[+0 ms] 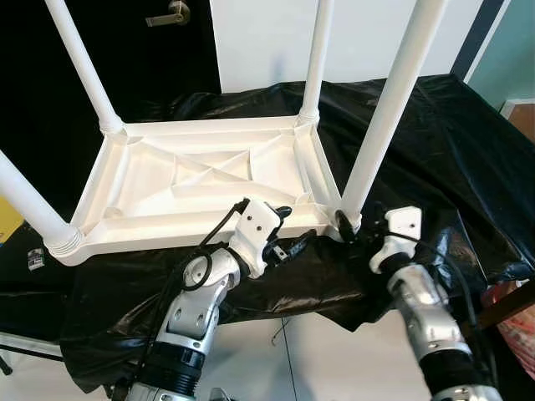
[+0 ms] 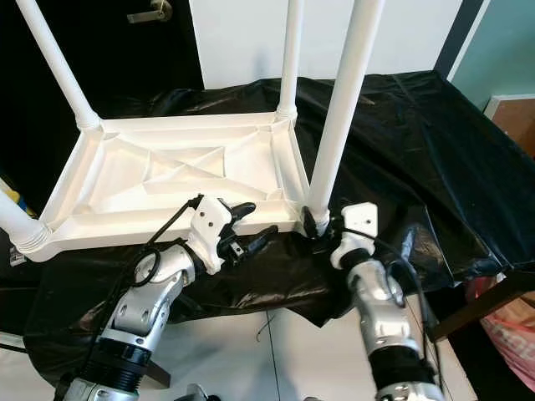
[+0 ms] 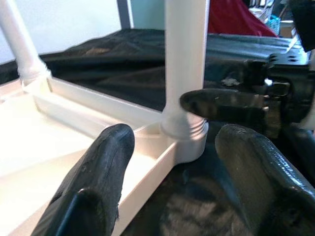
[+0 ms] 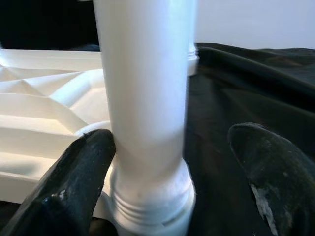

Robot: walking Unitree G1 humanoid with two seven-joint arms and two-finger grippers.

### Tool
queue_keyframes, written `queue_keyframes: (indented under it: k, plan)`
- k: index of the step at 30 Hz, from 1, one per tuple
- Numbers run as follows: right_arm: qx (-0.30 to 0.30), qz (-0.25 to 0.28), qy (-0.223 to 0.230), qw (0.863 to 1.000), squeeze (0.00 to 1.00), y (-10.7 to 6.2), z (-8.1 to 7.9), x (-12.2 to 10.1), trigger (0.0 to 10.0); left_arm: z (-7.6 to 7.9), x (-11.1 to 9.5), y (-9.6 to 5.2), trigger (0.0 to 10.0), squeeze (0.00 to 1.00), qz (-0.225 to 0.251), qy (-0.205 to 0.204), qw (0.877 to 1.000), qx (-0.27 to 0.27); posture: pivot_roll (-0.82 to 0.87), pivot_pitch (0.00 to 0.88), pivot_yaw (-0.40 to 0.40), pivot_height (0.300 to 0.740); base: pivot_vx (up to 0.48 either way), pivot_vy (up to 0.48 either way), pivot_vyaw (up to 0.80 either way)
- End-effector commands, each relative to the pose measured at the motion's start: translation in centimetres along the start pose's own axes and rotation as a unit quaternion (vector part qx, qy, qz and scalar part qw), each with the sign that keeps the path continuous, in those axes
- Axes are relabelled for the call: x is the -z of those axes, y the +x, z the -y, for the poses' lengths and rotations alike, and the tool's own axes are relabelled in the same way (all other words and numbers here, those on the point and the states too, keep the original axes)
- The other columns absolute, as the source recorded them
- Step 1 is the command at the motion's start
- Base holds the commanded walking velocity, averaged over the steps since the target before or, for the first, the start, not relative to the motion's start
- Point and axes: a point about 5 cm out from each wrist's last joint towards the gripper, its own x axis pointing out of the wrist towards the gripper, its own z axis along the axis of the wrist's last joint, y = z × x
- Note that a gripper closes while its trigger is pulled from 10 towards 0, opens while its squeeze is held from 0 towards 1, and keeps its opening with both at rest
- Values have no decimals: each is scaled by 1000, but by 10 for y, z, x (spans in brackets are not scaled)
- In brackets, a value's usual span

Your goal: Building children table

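White moulded plastic is forming the small rectangular children's table top, which is being kept upside down on a work surface that is being covered by a crinkled black plastic sheet. Four round white plastic legs are being carried upright in its corner sockets. The near-right table leg is being flanked at its ribbed base by the right gripper: one black finger is touching the leg just above the socket, while the other finger is being kept apart from it, so the gripper is being held wide around the leg and not clamped. The left gripper is being held at the near long edge of the table top, a little to the left of the same corner. Its two fingers are spread widely; one finger is lying over the inner side of the rim and the other is being kept outside, above the black sheet. No part is being gripped by it. A dark door with a metal handle is being seen behind the table, beside a white wall.
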Motion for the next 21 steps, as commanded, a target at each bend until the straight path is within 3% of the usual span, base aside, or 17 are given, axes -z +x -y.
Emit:
queue_keyframes:
  k: [1,8,15,16,17,18,21]
  plan:
    - [-36,-14,-11,999,0,5,6,-1,10000,9,1,-1,10000,0,-2,-6,999,32,-53,52,0,740,0,0,0]
    - [-90,-34,-31,995,0,18,11,-3,10000,18,-1,3,10000,0,-13,13,998,62,-48,49,6,740,0,0,0]
    - [-150,-67,-51,985,0,32,5,2,10000,20,-1,5,10000,0,-17,18,997,69,-32,26,13,740,0,0,0]
    - [-153,-71,-51,984,0,33,3,3,5529,20,-1,5,10000,0,-18,21,997,69,-31,24,14,740,0,0,0]
    - [-153,-71,-51,984,0,33,3,3,5529,20,-1,5,10000,0,-18,21,997,69,-31,24,14,740,0,0,0]
    - [-157,-73,-50,984,0,34,3,5,0,19,-1,6,10000,0,-21,24,997,69,-28,19,19,740,0,0,0]
    - [-159,-74,-49,983,0,34,3,6,0,18,-1,7,10000,0,-23,26,997,68,-28,19,19,740,0,0,0]
